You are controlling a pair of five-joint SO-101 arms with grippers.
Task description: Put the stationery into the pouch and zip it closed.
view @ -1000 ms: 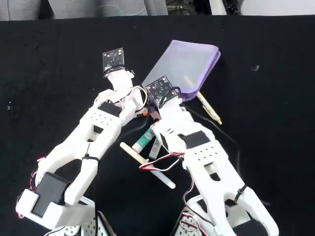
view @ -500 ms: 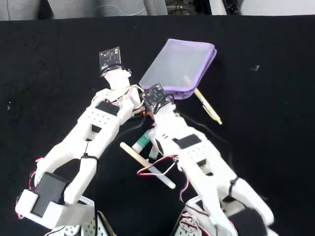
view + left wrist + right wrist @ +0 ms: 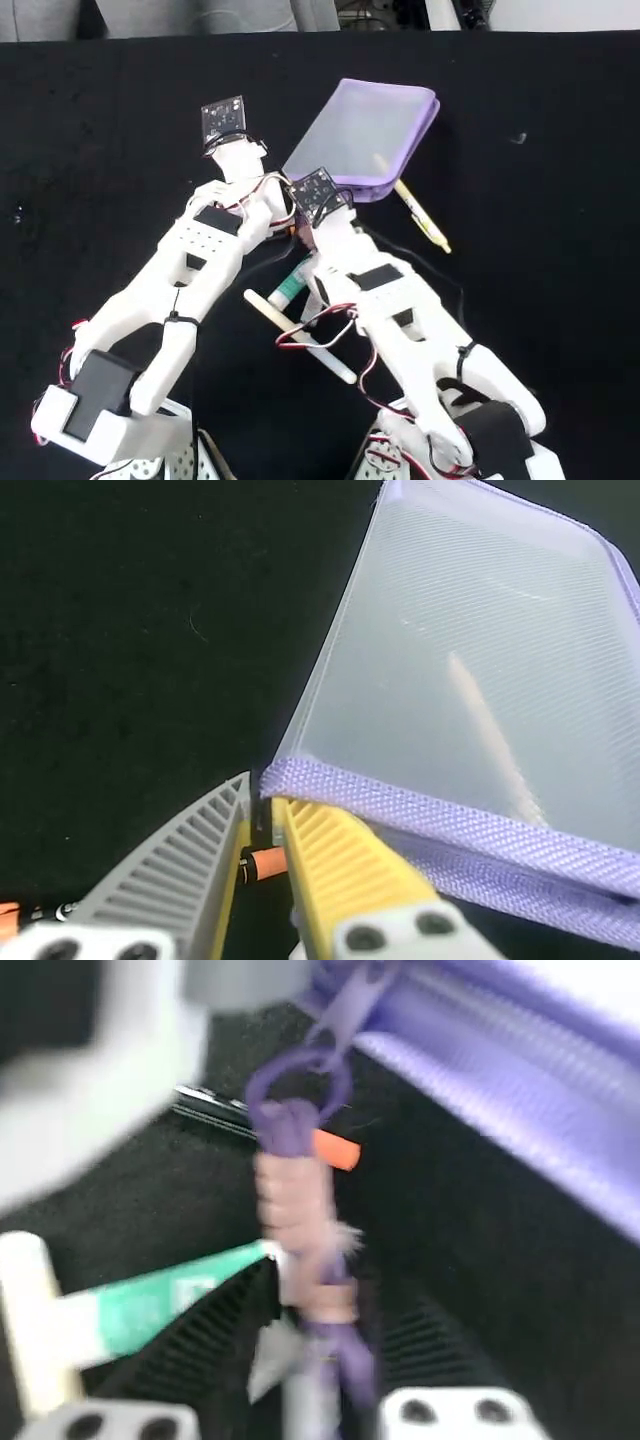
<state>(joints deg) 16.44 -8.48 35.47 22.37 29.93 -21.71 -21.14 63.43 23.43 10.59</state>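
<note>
Fingers (image 3: 330, 850) of the left gripper (image 3: 262, 792), one grey and one yellow, are narrow and pinched on the pouch (image 3: 470, 670) at one corner of its purple zip edge. A small orange piece (image 3: 262, 863) sits in the gap just behind that corner. The zip pull cord (image 3: 298, 1190), purple and pink, hangs from the pouch's slider and runs down into the right gripper (image 3: 330, 1305). That view is blurred, so I cannot tell whether the cord is clamped or loose.

The pouch lies on the black table (image 3: 540, 300) with its zip edge toward both arms. Both grippers meet at the same corner of it. Two purple layers show along the zip edge.

The yellow pen (image 3: 422, 220) has one end under the pouch, visible through the clear face. The rest sticks out from under the zip edge at the end away from the grippers.

The green-and-white tube (image 3: 289, 288) lies outside, near the pouch's gripped corner, beside the right arm. The cream and white pen (image 3: 335, 365) lies farther from the pouch, past the tube, between the two arms.
</note>
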